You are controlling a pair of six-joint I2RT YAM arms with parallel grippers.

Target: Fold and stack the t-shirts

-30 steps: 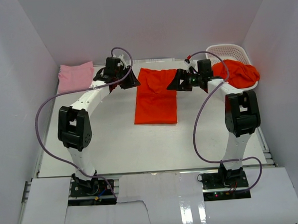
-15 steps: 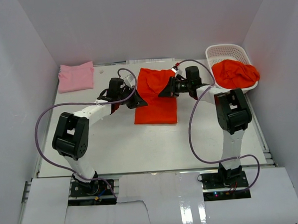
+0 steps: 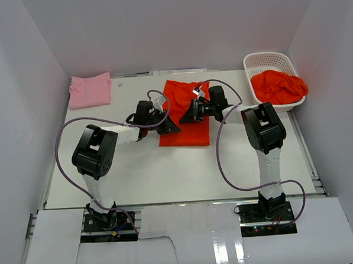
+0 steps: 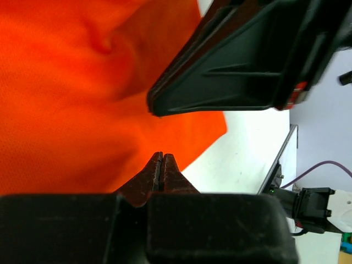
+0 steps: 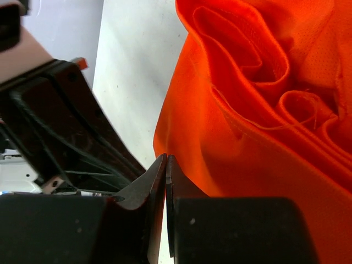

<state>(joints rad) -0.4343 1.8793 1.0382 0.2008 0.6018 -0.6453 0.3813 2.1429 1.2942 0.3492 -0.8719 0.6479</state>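
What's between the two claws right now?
Only orange shirt cloth: in the top view, the left claw and right claw sit close together over it, nothing else between.

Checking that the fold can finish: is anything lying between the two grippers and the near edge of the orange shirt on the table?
Nothing visible. The left gripper and right gripper are shut just above the orange shirt, and the cloth from them to its near edge lies bare. The basket and pink shirt sit well aside.
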